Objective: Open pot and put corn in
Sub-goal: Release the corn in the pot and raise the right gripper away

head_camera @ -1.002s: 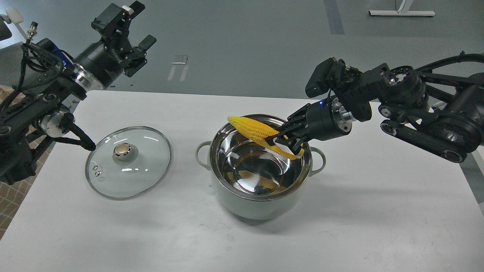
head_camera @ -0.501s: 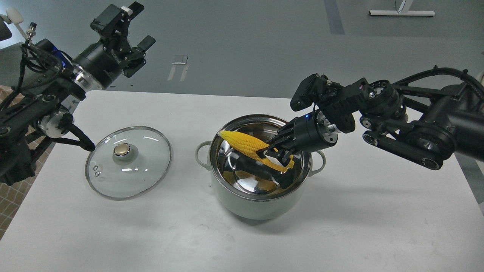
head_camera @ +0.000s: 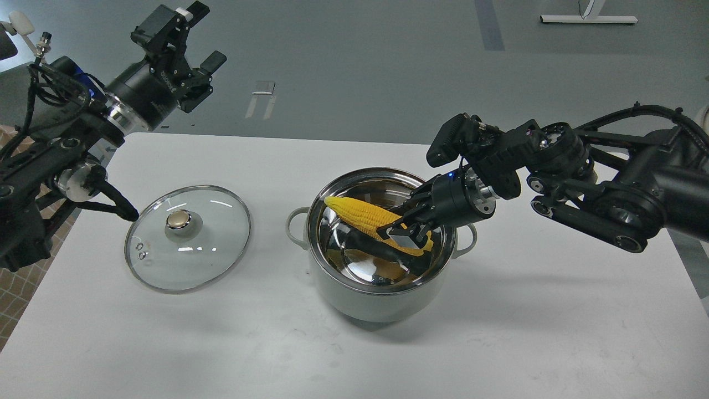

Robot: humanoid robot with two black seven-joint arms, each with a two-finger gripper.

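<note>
The pale grey-green pot (head_camera: 382,303) stands uncovered in the middle of the white table, its steel inside showing. The yellow corn (head_camera: 359,215) lies tilted inside the pot's mouth, its pointed tip near the back-left wall. My right gripper (head_camera: 403,229) reaches in over the pot's right rim and is open at the corn's thick end. My left gripper (head_camera: 200,35) is open and empty, raised high above the table's back-left corner, far from the pot.
The round glass lid (head_camera: 210,260) with a gold knob (head_camera: 178,220) lies flat on the table (head_camera: 498,343) left of the pot. A black cable of my left arm hangs by the lid's left edge.
My right gripper has carried the corn down and left from above the rim into the pot's mouth. In the last half second it has opened. The left arm stayed put.
</note>
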